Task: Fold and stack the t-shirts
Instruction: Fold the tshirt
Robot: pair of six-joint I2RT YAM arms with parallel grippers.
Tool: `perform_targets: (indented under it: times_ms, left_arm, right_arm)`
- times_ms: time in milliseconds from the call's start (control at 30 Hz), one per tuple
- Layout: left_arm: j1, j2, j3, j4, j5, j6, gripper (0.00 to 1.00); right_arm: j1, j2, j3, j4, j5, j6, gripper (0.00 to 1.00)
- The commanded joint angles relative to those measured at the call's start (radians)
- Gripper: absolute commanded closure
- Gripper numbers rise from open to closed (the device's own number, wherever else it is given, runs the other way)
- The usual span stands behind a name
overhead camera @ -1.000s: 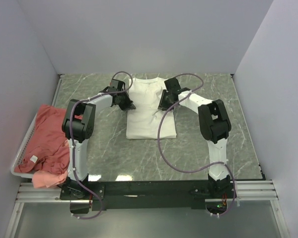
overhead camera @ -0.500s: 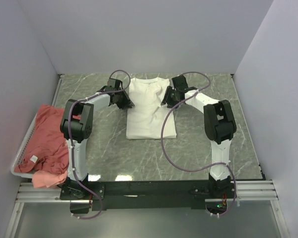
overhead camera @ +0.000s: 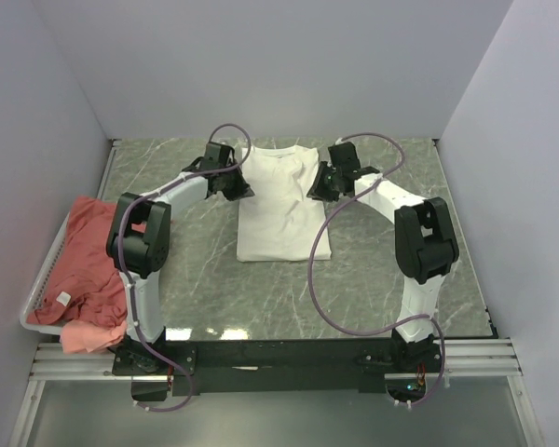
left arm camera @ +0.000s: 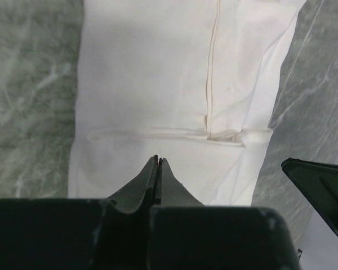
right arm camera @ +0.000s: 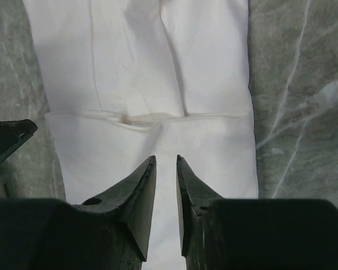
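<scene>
A white t-shirt (overhead camera: 281,212) lies flat on the marble table, folded into a long narrow strip with its collar at the far end; no print shows. My left gripper (overhead camera: 240,191) is shut at the strip's upper left edge; in the left wrist view its tips (left arm camera: 158,160) rest over the white cloth (left arm camera: 158,73) with nothing visibly between them. My right gripper (overhead camera: 315,191) is at the upper right edge, its jaws a narrow gap apart and empty over the cloth (right arm camera: 135,56) in the right wrist view (right arm camera: 166,159). Salmon-red t-shirts (overhead camera: 91,259) lie heaped at the left.
The salmon-red heap sits in a white wire basket (overhead camera: 37,303) at the table's left edge. Grey walls close in the back and both sides. Purple cables loop from both arms over the table.
Both grippers have risen a little above the white t-shirt, staying near its edges. The shirt has not visibly moved.
</scene>
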Motion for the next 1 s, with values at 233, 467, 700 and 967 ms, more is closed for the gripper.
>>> perform_targets:
  times_ms: [233,467,700,967]
  left_arm:
    - [-0.03,0.049,-0.04,0.002,-0.025,-0.025,0.99]
    - [0.006,0.067,-0.069,-0.021,-0.07,-0.044,0.99]
    - [0.03,0.061,-0.103,-0.023,-0.084,-0.068,0.99]
    - [0.047,0.053,-0.085,-0.021,-0.047,-0.056,0.99]
  right_arm:
    - [0.008,0.083,0.028,-0.01,-0.003,-0.005,0.73]
    - [-0.031,0.184,0.055,-0.07,0.026,0.026,0.73]
    - [-0.078,0.158,0.003,-0.059,0.012,0.055,0.73]
    - [-0.115,0.14,-0.009,-0.022,-0.098,0.075,0.73]
